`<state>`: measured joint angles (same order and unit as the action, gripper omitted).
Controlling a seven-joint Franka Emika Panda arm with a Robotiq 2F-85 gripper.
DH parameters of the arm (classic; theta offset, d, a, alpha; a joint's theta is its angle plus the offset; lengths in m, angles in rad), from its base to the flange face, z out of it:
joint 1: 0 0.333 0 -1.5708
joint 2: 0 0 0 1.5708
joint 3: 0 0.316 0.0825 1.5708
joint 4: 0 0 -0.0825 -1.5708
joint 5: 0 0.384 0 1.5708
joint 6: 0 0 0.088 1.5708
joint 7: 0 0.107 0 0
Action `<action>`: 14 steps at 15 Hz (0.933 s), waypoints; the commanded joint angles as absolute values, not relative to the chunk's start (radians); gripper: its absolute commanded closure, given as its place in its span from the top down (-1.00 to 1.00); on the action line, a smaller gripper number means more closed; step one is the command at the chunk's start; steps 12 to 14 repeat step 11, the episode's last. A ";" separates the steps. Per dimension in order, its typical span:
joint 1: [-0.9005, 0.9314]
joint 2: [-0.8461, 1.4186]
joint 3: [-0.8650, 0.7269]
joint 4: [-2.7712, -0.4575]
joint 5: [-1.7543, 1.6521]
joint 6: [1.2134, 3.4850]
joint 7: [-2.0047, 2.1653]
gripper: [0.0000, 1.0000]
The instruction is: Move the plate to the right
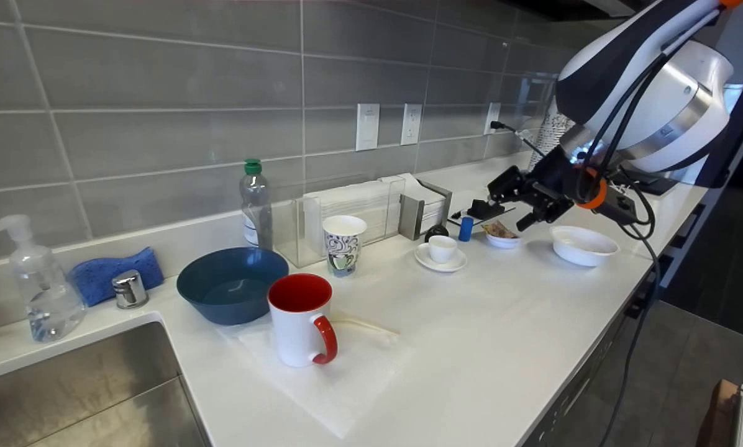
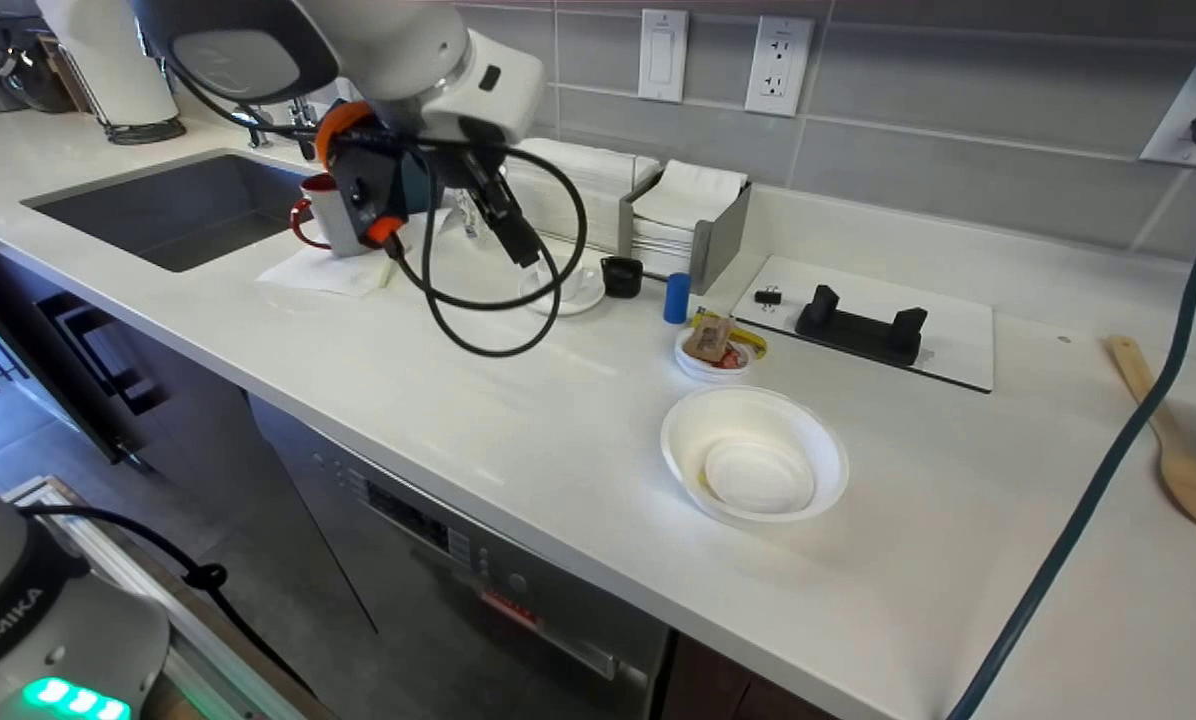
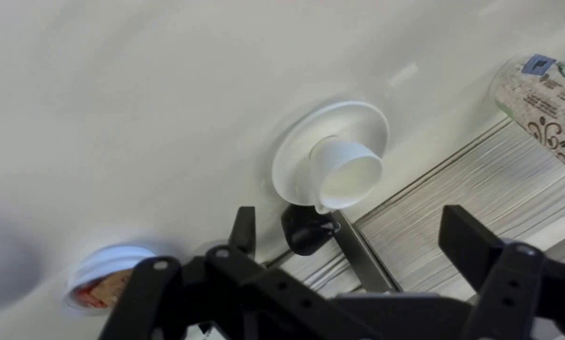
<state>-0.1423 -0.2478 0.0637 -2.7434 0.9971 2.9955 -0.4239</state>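
The small white plate (image 1: 441, 267) lies flat on the counter with a small white cup (image 1: 443, 248) standing on it. In the wrist view the plate (image 3: 301, 153) and cup (image 3: 346, 174) show in the upper middle, ahead of the fingers. In an exterior view the plate (image 2: 586, 292) is partly covered by the arm's cable. My gripper (image 1: 509, 208) hangs in the air above the counter, apart from the plate. In the wrist view the gripper (image 3: 351, 222) has its two fingers wide apart with nothing held between them.
A black object (image 3: 308, 231) and a napkin holder (image 1: 412, 217) stand close behind the plate. A patterned paper cup (image 1: 343, 245), blue cylinder (image 2: 676, 298), packet bowl (image 2: 710, 352) and white bowl (image 2: 755, 455) are around. A dark-blue bowl (image 1: 232, 285) and mug (image 1: 297, 329) stand near the sink.
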 commanded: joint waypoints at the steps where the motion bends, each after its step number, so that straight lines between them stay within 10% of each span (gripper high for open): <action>1: -0.294 -0.238 0.286 -2.744 0.720 2.998 -0.259 1.00; 5: -0.391 -0.381 0.421 -2.750 0.477 2.765 -0.199 1.00; 8: -0.114 -0.420 0.112 -2.737 0.344 2.615 -0.279 1.00; 14: -0.055 -0.401 0.057 -2.739 0.313 2.653 -0.216 1.00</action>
